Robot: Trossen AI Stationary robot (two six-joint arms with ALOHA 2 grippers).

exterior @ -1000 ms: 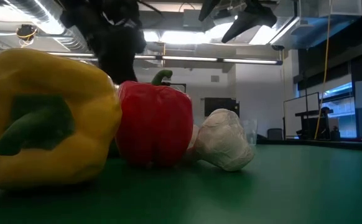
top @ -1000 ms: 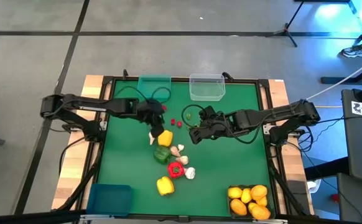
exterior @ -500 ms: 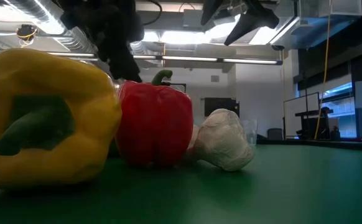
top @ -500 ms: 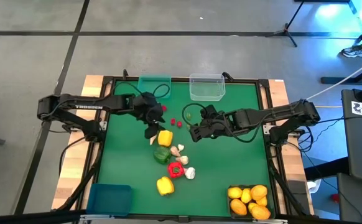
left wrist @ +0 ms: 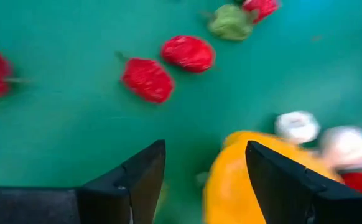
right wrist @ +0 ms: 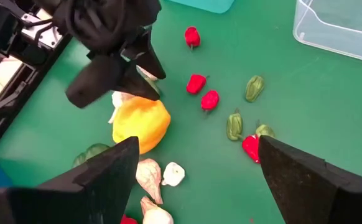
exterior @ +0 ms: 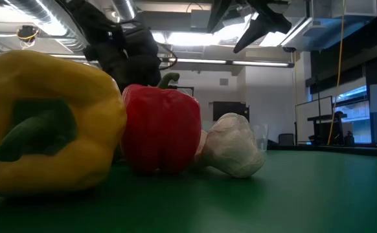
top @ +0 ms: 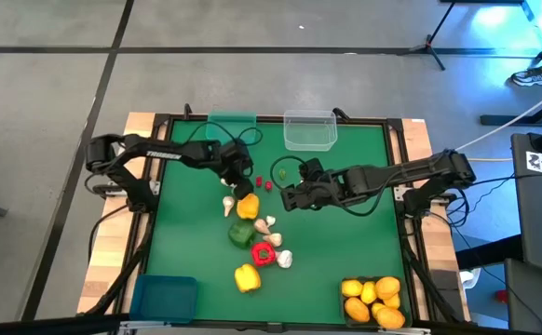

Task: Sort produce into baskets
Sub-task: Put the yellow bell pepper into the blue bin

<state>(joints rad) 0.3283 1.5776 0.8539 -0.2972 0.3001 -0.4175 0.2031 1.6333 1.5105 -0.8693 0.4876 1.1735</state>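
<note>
because the left gripper [top: 237,182] hangs part open and empty just above the yellow toy bell pepper [top: 248,206] mid-table, near 2 small red pieces [left wrist: 147,79], a careless descent could knock these aside, while the right gripper [top: 288,197] waits wide open and empty.

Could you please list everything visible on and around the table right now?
Table: one, green mat.
Bell peppers: two yellow, one green, one red, mid-table.
Garlic bulbs: several, white, among the peppers.
Small red pieces: several, between the grippers.
Small green pieces: a few, beside them.
Citrus: several, orange-yellow, filling the near right bin.
Teal bin: one, far edge.
Clear bin: one, far edge.
Blue bin: one, near left corner.
Left gripper: open, by the upper yellow pepper.
Right gripper: open, mid-table.
</note>
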